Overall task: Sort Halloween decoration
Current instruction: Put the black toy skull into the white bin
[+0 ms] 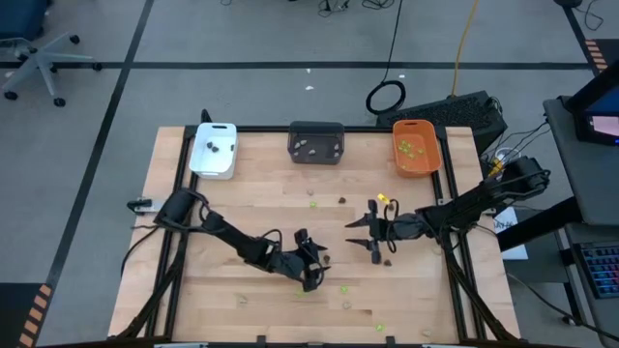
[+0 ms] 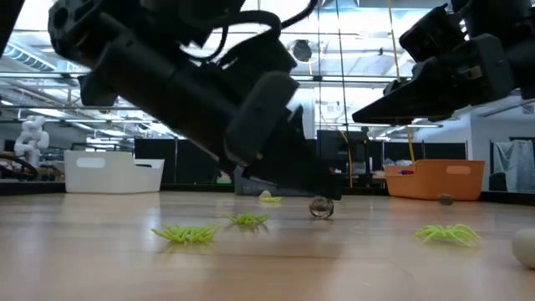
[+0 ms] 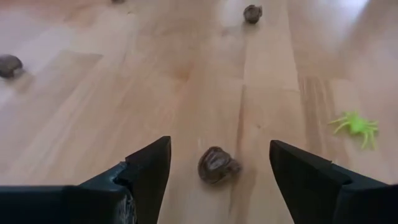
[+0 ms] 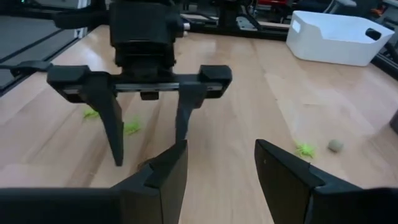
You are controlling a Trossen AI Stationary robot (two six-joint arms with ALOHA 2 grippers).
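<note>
- Your left gripper (image 3: 219, 171) stands wide open, low over the table (image 1: 251, 193), holding nothing.
- A dark piece (image 3: 217, 165) lies on the wood right between its fingers, touching neither.
- Past that piece you see a green spider (image 3: 356, 124) off to one side and two more dark pieces (image 3: 252, 12) farther out.
- Your right gripper (image 4: 219, 169) is open too and empty, facing the left gripper across the middle of the table.
- Near the left gripper, green pieces (image 1: 344, 288) and a beige piece (image 1: 346, 304) dot the table's near half.
- At the table's far edge stand the white tray (image 1: 214, 151), grey tray (image 1: 316, 142) and orange tray (image 1: 417, 147), each with pieces inside.
</note>
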